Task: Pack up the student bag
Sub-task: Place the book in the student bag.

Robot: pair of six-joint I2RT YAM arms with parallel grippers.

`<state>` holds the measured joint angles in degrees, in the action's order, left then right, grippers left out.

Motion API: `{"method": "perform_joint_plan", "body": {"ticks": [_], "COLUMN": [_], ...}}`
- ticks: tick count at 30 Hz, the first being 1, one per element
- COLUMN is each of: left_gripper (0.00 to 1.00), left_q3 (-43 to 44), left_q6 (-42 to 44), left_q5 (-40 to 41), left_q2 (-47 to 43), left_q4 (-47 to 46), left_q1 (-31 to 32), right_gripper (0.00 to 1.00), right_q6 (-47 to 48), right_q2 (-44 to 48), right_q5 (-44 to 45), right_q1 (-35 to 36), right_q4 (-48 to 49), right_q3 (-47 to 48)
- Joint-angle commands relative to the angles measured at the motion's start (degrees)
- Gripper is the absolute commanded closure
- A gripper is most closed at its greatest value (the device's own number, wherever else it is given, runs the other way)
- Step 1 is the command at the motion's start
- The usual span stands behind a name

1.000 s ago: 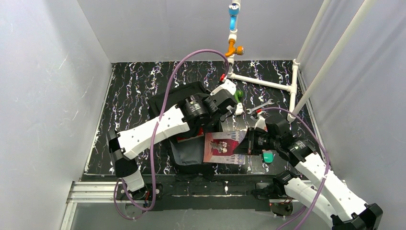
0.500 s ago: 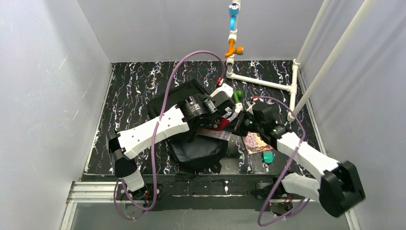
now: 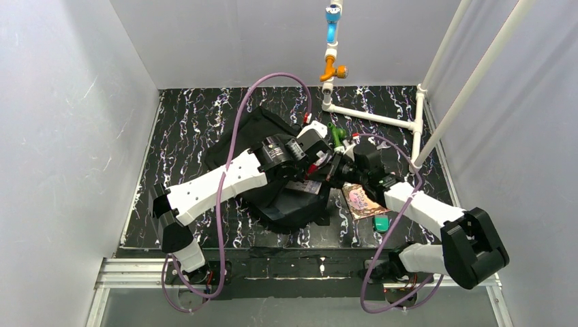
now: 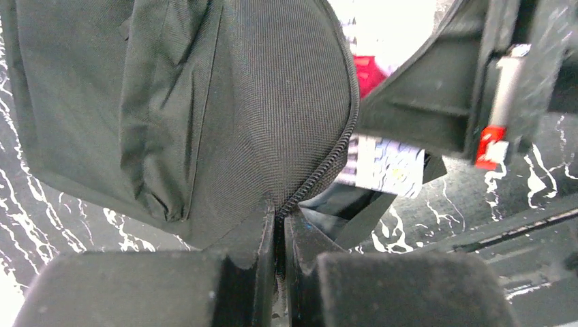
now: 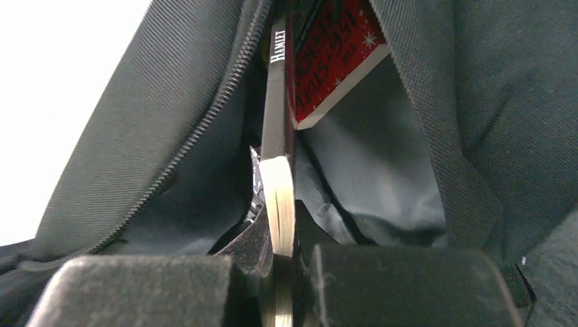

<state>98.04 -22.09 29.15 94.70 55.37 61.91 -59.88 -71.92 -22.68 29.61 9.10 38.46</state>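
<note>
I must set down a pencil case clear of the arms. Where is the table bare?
Widest bare table: left of the student bag up to the left wall, and behind it along the back wall. A smaller patch lies behind the white pipe. Crowded: right of the bag, where left gripper and right gripper work its opening, near the pink packet.

The student bag (image 3: 249,133) lies in the middle of the table (image 3: 184,122), its mouth toward the right. The left gripper (image 4: 276,228) pinches the zip edge at that mouth. The right gripper (image 5: 278,269), at the bag's right side, clamps a thin book (image 5: 278,191) edge-on inside the bag, with a 2nd book (image 5: 334,61) just beside it, deeper in. Right of the bag, 1 flat booklet (image 3: 358,201) lies on the table, with a small object (image 3: 382,223) just in front of it and a pipe frame (image 3: 371,117) behind.
</note>
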Motion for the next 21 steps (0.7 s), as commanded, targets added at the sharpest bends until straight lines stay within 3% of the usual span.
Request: {"method": "perform_joint_plan", "body": {"ticks": [1, 9, 12, 14, 17, 21], "left_gripper": [1.00, 1.00, 1.00, 1.00, 1.00, 1.00], "left_q3": [4.25, 3.31, 3.22, 3.46, 3.86, 2.96], "left_q6": [-0.04, 3.50, 5.02, 5.44, 5.88, 6.09], "left_q5": [-3.67, -4.27, -4.23, -4.50, -4.46, -4.24], "left_q2": [-1.28, -3.85, -4.17, -4.21, -3.83, -4.19], "left_q4": [-2.13, -1.66, -0.11, 0.09, 0.19, -0.03], "left_q1": [-0.30, -0.32, -0.30, -0.30, -0.30, -0.30], "right_gripper": [0.99, 0.99, 0.98, 0.83, 0.70, 0.52], "right_q6": [-6.81, -7.24, -8.31, -7.39, -6.03, -2.39], "right_q2": [1.42, -10.21, -16.74, -20.58, -24.26, -21.71], "right_q5": [4.48, 27.08, 31.03, 32.95, 31.25, 28.14], "right_q1": [5.26, 15.69, 18.76, 20.50, 21.26, 21.29], "right_q4": [16.54, 31.19, 37.39, 38.52, 36.95, 30.95], "right_q3": [-3.48, -3.80, -3.07, -1.65, -0.18, -1.61]}}
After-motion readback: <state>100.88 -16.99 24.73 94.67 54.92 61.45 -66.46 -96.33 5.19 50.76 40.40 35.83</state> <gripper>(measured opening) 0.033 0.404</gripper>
